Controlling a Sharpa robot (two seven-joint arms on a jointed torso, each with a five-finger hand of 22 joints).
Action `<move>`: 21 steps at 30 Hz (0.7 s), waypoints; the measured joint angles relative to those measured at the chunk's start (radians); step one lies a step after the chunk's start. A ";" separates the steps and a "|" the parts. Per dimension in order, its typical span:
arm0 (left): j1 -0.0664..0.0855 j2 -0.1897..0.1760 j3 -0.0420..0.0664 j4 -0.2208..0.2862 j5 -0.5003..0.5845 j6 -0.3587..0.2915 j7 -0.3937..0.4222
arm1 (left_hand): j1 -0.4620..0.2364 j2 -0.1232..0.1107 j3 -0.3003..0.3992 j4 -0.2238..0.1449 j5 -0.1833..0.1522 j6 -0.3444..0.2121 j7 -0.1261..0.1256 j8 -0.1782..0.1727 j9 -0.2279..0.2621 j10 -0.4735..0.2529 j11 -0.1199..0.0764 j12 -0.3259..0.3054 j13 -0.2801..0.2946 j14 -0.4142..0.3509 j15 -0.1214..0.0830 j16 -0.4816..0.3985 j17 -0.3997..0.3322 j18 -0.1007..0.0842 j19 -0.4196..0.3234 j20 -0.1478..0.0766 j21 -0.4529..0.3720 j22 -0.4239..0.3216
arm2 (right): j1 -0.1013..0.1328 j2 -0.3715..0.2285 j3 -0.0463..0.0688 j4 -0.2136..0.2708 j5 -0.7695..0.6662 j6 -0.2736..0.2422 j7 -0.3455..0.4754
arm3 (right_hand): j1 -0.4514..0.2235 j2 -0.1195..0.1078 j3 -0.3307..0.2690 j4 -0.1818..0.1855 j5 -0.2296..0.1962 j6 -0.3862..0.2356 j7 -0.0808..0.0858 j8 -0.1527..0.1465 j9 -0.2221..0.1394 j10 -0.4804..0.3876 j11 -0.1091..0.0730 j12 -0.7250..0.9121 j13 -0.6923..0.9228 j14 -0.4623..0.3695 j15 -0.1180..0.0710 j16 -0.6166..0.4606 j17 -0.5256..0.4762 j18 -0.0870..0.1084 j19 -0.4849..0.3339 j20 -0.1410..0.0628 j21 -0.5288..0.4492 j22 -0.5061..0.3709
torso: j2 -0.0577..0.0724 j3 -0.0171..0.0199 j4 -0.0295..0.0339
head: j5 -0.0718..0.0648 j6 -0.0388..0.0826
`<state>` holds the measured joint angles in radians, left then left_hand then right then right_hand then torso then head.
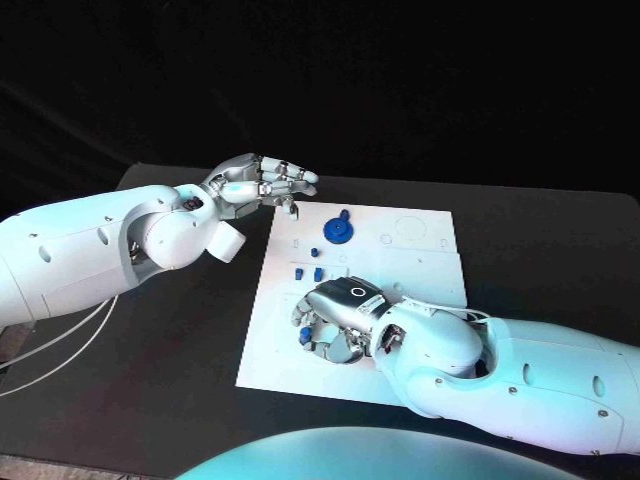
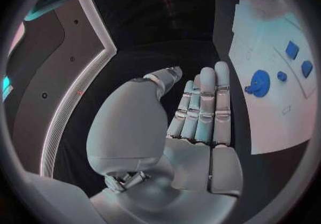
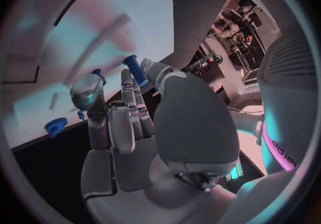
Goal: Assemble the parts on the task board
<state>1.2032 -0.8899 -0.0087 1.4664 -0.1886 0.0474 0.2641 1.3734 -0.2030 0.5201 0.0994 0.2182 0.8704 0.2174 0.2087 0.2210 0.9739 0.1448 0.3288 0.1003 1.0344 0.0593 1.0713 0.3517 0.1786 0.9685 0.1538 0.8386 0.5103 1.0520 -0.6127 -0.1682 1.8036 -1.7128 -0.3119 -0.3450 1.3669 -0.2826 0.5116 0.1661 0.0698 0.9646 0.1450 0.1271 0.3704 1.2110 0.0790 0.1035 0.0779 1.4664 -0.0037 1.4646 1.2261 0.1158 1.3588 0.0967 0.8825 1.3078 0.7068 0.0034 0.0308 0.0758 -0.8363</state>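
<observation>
**Right hand picking a blue peg off the board while the left hand waits at the far corner**

The task board (image 1: 407,262), a flat white matte plate with faint outlined recesses, is lying in the middle of the black table (image 1: 551,240). The right hand (image 1: 338,318) is working over the board's near left part, palm down, fingers curled. In the right wrist view it is pinching a small blue peg (image 3: 136,70), a short smooth cylinder, between thumb and a fingertip, while a toothed blue gear (image 3: 56,126) is sitting near the board's edge close by.

The left hand (image 1: 260,184) is hovering just off the board's far left corner. Its fingers are lying straight and pressed together with nothing in them, as the left wrist view shows plainly.

Farther up the board from the right hand, a round blue disc with a stub handle (image 1: 339,229) is resting flat, and a few small blue pieces (image 1: 307,271) are lying between that disc and the right hand.

By my reading, the step in hand is the pick-up of one peg, with most of the assembly not yet done. The next move is probably calling for carrying the peg to its matching recess, standing it upright and pressing it in; the peg looks hard, slick plastic, so a light pinch could let it twist.
</observation>
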 measured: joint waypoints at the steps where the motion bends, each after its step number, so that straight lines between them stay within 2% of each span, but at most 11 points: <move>1: 0.000 0.000 0.000 0.000 0.000 0.000 0.000 | 0.000 0.000 0.000 0.000 0.000 0.000 0.000 0.000 0.000 0.000 0.000 0.000 0.000 0.000 0.000 0.000 0.000 0.000 0.000 0.000 0.000 0.000 | 0.000 -0.003 0.000 0.002 0.000 -0.002 -0.003 | 0.000 0.000 -0.014 -0.002 0.000 -0.007 0.001 -0.003 -0.001 -0.011 0.000 0.000 0.000 0.000 0.000 0.000 -0.001 0.000 0.000 0.000 -0.006 0.000 | 0.000 0.0001 0.0000 | 0.000 0.000; 5: 0.000 0.000 0.000 0.000 0.000 0.002 -0.002 | 0.000 0.000 0.000 0.000 0.000 0.000 0.000 0.000 0.000 0.000 0.000 0.000 0.000 0.000 0.000 0.000 0.000 0.000 0.000 0.000 0.000 0.000 | 0.000 -0.022 0.000 0.016 -0.001 -0.019 -0.009 | 0.000 0.000 -0.085 -0.005 0.000 -0.032 -0.001 -0.015 -0.006 -0.048 0.000 0.004 0.000 0.000 0.000 0.000 -0.007 0.000 0.000 0.000 -0.023 0.000 | 0.001 0.0007 0.0001 | 0.000 0.001; 6: 0.000 -0.001 0.000 0.000 0.000 0.002 -0.002 | 0.000 0.000 0.000 0.000 0.000 0.000 0.000 0.000 0.000 0.000 0.000 0.000 0.000 0.000 0.000 0.000 0.000 0.000 0.000 0.000 0.000 0.000 | 0.000 -0.029 0.000 0.021 -0.001 -0.026 -0.009 | 0.000 0.000 -0.112 -0.002 0.000 -0.038 0.003 -0.016 -0.006 -0.065 0.003 0.012 0.000 0.000 0.000 0.000 -0.010 0.000 -0.004 0.004 -0.030 0.000 | 0.001 0.0007 0.0001 | -0.001 0.001; 8: 0.000 -0.001 0.000 0.000 0.000 0.003 -0.003 | 0.000 0.000 0.000 0.000 0.000 0.000 0.000 0.000 0.000 0.000 0.000 0.002 0.000 0.000 0.000 0.000 0.000 0.000 0.000 0.000 0.000 0.000 | 0.001 -0.052 0.001 0.040 -0.001 -0.046 -0.010 | 0.018 0.018 -0.183 0.007 0.000 -0.048 -0.001 -0.020 -0.007 -0.096 0.006 0.033 0.001 0.000 0.000 0.000 -0.016 0.000 -0.004 0.004 -0.042 0.000 | 0.001 0.0012 -0.0001 | -0.001 0.002; 11: 0.000 -0.002 0.000 -0.001 0.000 0.005 -0.003 | 0.000 0.000 0.000 0.000 0.000 0.000 0.000 0.000 0.000 0.000 0.000 0.004 0.000 0.000 0.000 0.000 0.000 0.000 0.000 0.000 0.000 -0.001 | 0.010 -0.089 0.003 0.067 -0.001 -0.079 -0.008 | 0.093 0.054 -0.369 0.060 0.000 -0.062 -0.005 -0.027 -0.007 -0.157 0.010 0.095 0.006 -0.002 0.009 -0.012 -0.038 0.000 -0.011 0.011 -0.086 -0.004 | 0.001 0.0012 -0.0004 | -0.004 0.003; 14: 0.000 -0.004 -0.001 -0.001 0.000 0.006 -0.004 | 0.000 0.000 0.000 0.000 0.000 0.000 0.000 0.000 0.000 0.000 0.000 0.004 0.000 -0.004 0.004 0.000 0.000 0.000 0.000 0.000 0.000 -0.001 | 0.031 -0.150 0.008 0.105 0.006 -0.119 0.000 | 0.129 0.059 -0.456 0.111 0.000 -0.066 -0.008 -0.027 -0.007 -0.184 0.011 0.136 0.007 -0.002 0.009 -0.017 -0.048 0.000 -0.011 0.011 -0.099 -0.007 | 0.000 0.0018 -0.0007 | -0.008 0.005; 17: 0.000 -0.007 -0.003 -0.001 0.000 0.007 -0.005 | 0.000 0.000 0.000 0.000 0.000 0.000 0.000 0.000 0.000 0.000 0.000 0.004 0.000 -0.004 0.004 0.000 0.000 0.000 0.000 0.000 -0.002 -0.001 | 0.065 -0.234 0.011 0.136 0.039 -0.157 0.012 | 0.144 0.072 -0.480 0.124 0.000 -0.037 0.004 -0.011 -0.002 -0.165 0.006 0.179 0.013 -0.002 0.009 -0.017 -0.039 0.000 -0.008 0.009 -0.079 -0.001 | -0.001 0.0014 -0.0014 | -0.015 0.006; 19: 0.000 -0.009 -0.005 -0.001 0.000 0.008 -0.005 | 0.000 0.000 0.000 0.000 0.000 0.000 0.000 0.000 0.000 0.000 0.000 0.004 0.000 -0.004 0.004 0.000 0.000 0.000 0.000 0.000 -0.004 -0.002 | 0.089 -0.295 0.013 0.147 0.089 -0.177 0.021 | 0.142 0.089 -0.480 0.124 0.000 0.009 0.005 0.009 0.005 -0.092 0.000 0.224 0.028 -0.002 0.009 -0.007 -0.014 0.000 0.009 0.007 -0.048 0.000 | -0.001 0.0013 -0.0017 | -0.023 0.007; 20: 0.000 -0.009 -0.006 -0.001 0.000 0.008 -0.005 | 0.000 0.000 0.000 0.000 0.000 0.000 0.000 0.000 0.000 0.000 0.000 0.004 0.000 -0.004 0.004 0.000 0.000 0.000 0.000 0.000 -0.004 -0.002 | 0.099 -0.321 0.013 0.149 0.118 -0.184 0.025 | 0.144 0.097 -0.480 0.124 0.000 0.035 0.002 0.022 0.009 -0.040 -0.007 0.251 0.042 -0.002 0.003 0.003 0.011 0.000 0.019 0.003 -0.023 0.000 | -0.002 0.0007 -0.0022 | -0.030 0.008; 21: 0.000 -0.009 -0.006 -0.001 0.000 0.008 -0.005 | 0.000 0.000 0.000 0.000 0.000 0.000 0.000 0.000 0.000 0.000 0.000 0.004 0.000 -0.004 0.004 0.000 0.000 0.000 0.000 0.000 -0.004 -0.002 | 0.101 -0.329 0.014 0.149 0.127 -0.186 0.026 | 0.146 0.099 -0.480 0.124 0.000 0.042 -0.002 0.026 0.009 -0.020 -0.011 0.261 0.048 -0.001 -0.001 0.007 0.023 0.000 0.022 -0.001 -0.012 0.000 | -0.002 0.0008 -0.0022 | -0.032 0.009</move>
<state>1.2031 -0.8993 -0.0147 1.4652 -0.1886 0.0551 0.2592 1.3734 -0.2030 0.5200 0.0995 0.2182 0.8704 0.2174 0.2086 0.2211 0.9740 0.1447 0.3330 0.1001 1.0309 0.0628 1.0713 0.3517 0.1785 0.9685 0.1538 0.8345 0.5084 1.1535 -0.9416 -0.1547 1.9531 -1.5858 -0.4981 -0.3187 1.5132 -0.1833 0.0319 0.2897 0.0697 1.0069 0.1434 0.1530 0.3797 1.1911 0.0677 0.3645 0.1255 1.4651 -0.0049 1.4719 1.2487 0.1159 1.3813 0.0961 0.8700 1.3082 0.7048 0.0041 0.0286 0.0439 -0.8278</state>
